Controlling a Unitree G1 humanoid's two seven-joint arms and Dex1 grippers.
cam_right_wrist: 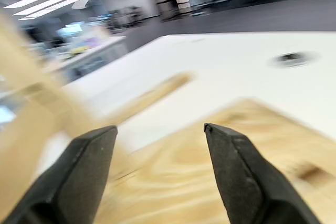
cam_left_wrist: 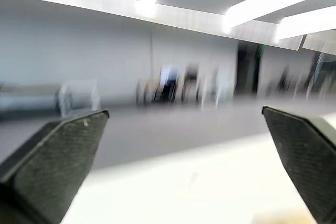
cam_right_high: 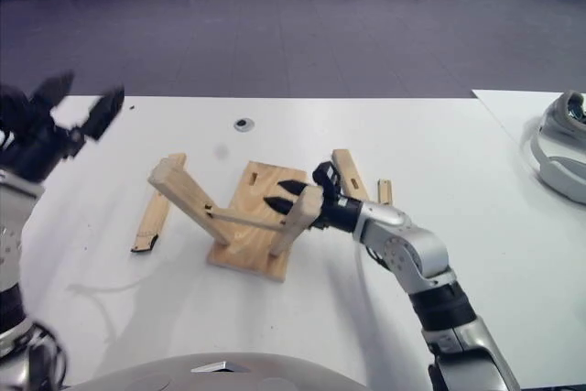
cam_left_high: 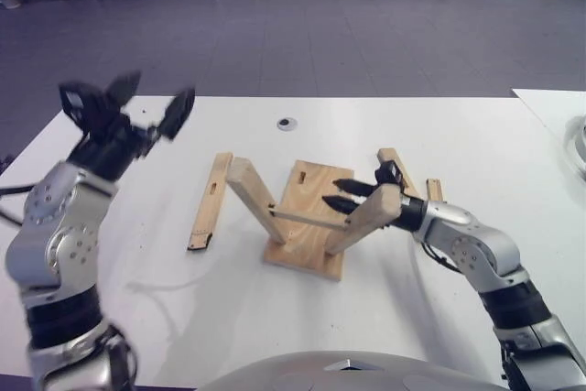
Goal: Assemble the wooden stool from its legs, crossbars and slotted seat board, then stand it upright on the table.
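- Left gripper (cam_left_high: 156,98): raised above the table (cam_left_high: 476,135) at 10 o'clock from the seat board (cam_left_high: 307,180). Fingers spread wide, empty. Likely held clear of the work.
- Loose leg (cam_left_high: 209,200): flat at the board's 9 o'clock, unfitted.
- Seat board: flat, mid-table. Leg pair (cam_left_high: 256,199), joined by a crossbar (cam_left_high: 307,219), stands on it in a V, probably for slotting.
- Right gripper (cam_left_high: 331,191): at 3 o'clock, fingers parted, gripping nothing, tips beside the right-hand leg. Moving quickly past it.
- Spare leg (cam_left_high: 394,164) and short crossbar (cam_left_high: 434,190): at 2 o'clock, crowded by that arm.

seat board (cam_left_high: 311,194) on table (cam_left_high: 403,318) | leg pair with crossbar (cam_left_high: 307,219) atop it | loose leg (cam_left_high: 209,203) left of board | another leg (cam_left_high: 389,155) right
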